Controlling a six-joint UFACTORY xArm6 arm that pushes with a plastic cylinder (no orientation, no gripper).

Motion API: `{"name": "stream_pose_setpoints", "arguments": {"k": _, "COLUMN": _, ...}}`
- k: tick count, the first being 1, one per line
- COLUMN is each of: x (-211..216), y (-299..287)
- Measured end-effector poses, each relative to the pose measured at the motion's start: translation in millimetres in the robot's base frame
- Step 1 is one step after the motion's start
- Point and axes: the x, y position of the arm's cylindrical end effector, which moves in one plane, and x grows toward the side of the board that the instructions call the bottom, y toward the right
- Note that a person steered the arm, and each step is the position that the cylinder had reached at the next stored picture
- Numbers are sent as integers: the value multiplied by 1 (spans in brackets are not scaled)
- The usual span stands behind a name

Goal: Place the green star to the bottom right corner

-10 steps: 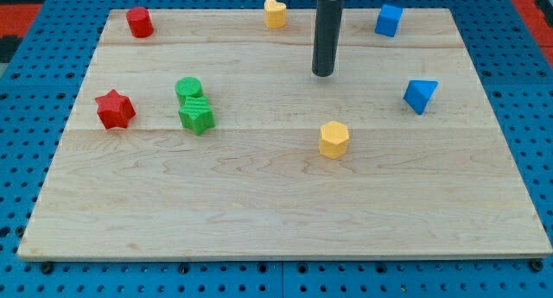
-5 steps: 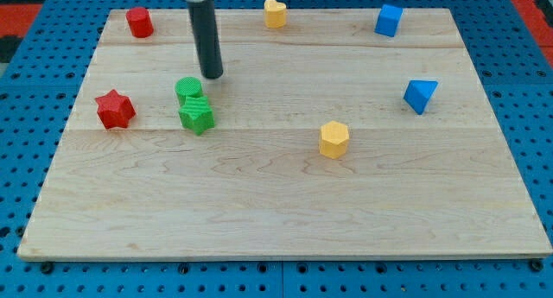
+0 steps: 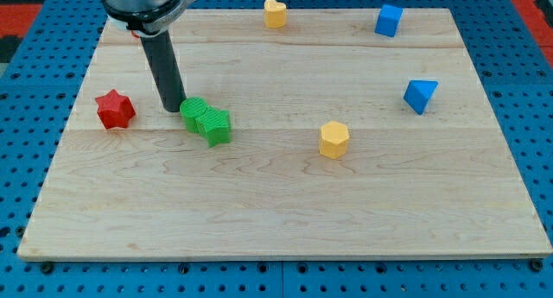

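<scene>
The green star (image 3: 216,125) lies left of the board's middle, touching a green cylinder (image 3: 194,112) on its upper left. My tip (image 3: 172,106) stands just left of the green cylinder, close to or touching it, with the rod rising up toward the view's top left. The red star (image 3: 114,109) lies further to the left of my tip.
A yellow hexagon block (image 3: 333,139) sits right of centre. A blue block (image 3: 420,95) lies at the right, another blue cube (image 3: 389,20) at the top right, a yellow heart-like block (image 3: 275,13) at the top middle. The arm hides the top left corner.
My tip swept from the top middle leftward, then down to the left of the green pair. The green cylinder and green star have shifted to the right and slightly down.
</scene>
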Motion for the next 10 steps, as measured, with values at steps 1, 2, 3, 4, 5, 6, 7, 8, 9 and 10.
{"name": "stream_pose_setpoints", "arguments": {"k": 1, "x": 18, "y": 25}}
{"name": "stream_pose_setpoints", "arguments": {"k": 2, "x": 49, "y": 49}}
{"name": "stream_pose_setpoints", "arguments": {"k": 3, "x": 66, "y": -4}}
{"name": "stream_pose_setpoints", "arguments": {"k": 4, "x": 20, "y": -10}}
{"name": "stream_pose_setpoints", "arguments": {"k": 5, "x": -2, "y": -2}}
{"name": "stream_pose_setpoints", "arguments": {"k": 6, "x": 1, "y": 32}}
{"name": "stream_pose_setpoints", "arguments": {"k": 7, "x": 1, "y": 45}}
{"name": "stream_pose_setpoints", "arguments": {"k": 8, "x": 2, "y": 69}}
{"name": "stream_pose_setpoints", "arguments": {"k": 9, "x": 43, "y": 76}}
{"name": "stream_pose_setpoints", "arguments": {"k": 10, "x": 76, "y": 91}}
